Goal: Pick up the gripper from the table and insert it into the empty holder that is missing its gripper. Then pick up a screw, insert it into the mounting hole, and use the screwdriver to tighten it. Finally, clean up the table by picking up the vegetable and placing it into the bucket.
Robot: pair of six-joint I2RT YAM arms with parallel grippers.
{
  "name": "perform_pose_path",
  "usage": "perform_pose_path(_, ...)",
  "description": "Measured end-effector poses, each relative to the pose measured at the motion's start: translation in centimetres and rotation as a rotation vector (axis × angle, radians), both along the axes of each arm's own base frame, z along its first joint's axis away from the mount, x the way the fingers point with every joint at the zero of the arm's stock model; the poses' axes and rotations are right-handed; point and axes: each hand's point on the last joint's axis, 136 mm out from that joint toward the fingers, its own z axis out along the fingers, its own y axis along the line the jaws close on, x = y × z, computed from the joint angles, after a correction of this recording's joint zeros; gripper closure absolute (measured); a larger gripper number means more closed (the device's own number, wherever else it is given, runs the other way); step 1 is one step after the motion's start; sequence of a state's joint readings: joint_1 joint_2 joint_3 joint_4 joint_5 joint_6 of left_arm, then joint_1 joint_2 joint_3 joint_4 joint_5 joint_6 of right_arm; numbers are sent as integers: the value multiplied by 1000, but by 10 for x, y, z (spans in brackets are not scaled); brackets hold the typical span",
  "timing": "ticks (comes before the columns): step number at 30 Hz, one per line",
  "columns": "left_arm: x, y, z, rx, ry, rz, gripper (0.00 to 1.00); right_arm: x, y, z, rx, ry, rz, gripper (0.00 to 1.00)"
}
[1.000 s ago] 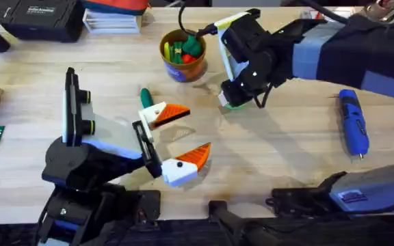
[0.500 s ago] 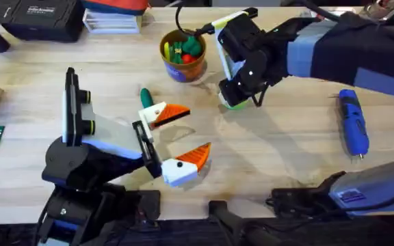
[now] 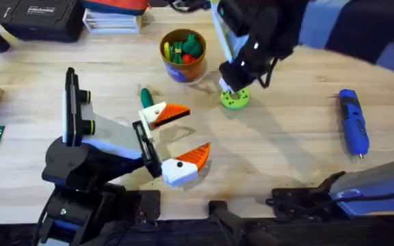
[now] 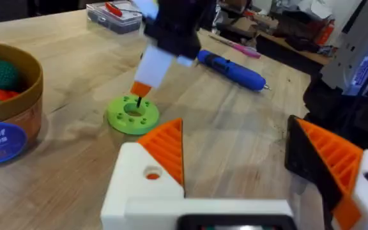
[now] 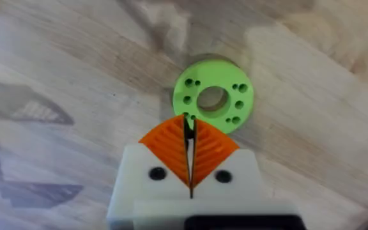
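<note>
Your right arm reaches in from the far right of the desk [image 3: 286, 147], forearm high under the overhead camera, wrist bent so the right claw [image 5: 189, 142] points straight down over the lime-green disc [image 3: 234, 100]. Its orange pads are pressed together on a small dark screw [image 5: 188, 128], whose tip hangs just above one of the disc's small holes; in the left wrist view the same screw [image 4: 137, 102] sits over the disc's far side. Your left arm lies low at the near left, its claw [image 3: 176, 140] held level over the desk with the two orange pads spread wide apart and nothing between them. The bucket [image 3: 182, 55] stands on the far side, between the two arms, with green, red and yellow toy pieces inside. A dark green vegetable [image 3: 146, 96] lies on the desk just beside the far finger of the left claw. The blue screwdriver [image 3: 353, 123] lies flat at the right, well apart from both claws, its metal tip toward you.
</note>
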State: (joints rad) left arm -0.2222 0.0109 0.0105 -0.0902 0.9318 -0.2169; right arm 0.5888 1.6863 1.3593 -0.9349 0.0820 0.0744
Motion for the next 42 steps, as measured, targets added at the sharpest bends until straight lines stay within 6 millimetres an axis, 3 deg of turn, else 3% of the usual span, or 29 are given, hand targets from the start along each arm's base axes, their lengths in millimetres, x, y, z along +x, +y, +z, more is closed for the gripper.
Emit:
perform_pose_path(1,0,0,0,0,0,0,15,1,1,26,5,-15,22,996)
perform_pose_path(7,0,0,0,0,0,0,15,-7,17,76,15,-48,115,996)
perform_pose_path(15,-1,-1,0,14,-33,-10,15,-40,78,128,110,-127,319,996)
perform_pose_path(20,-2,-1,0,32,-76,-20,15,-73,109,134,184,-91,430,996)
perform_pose_path(28,-2,-1,0,41,-96,-21,15,-99,137,138,244,-87,524,996)
perform_pose_path(42,-3,-1,0,43,-101,-22,14,-102,164,126,261,-88,567,996)
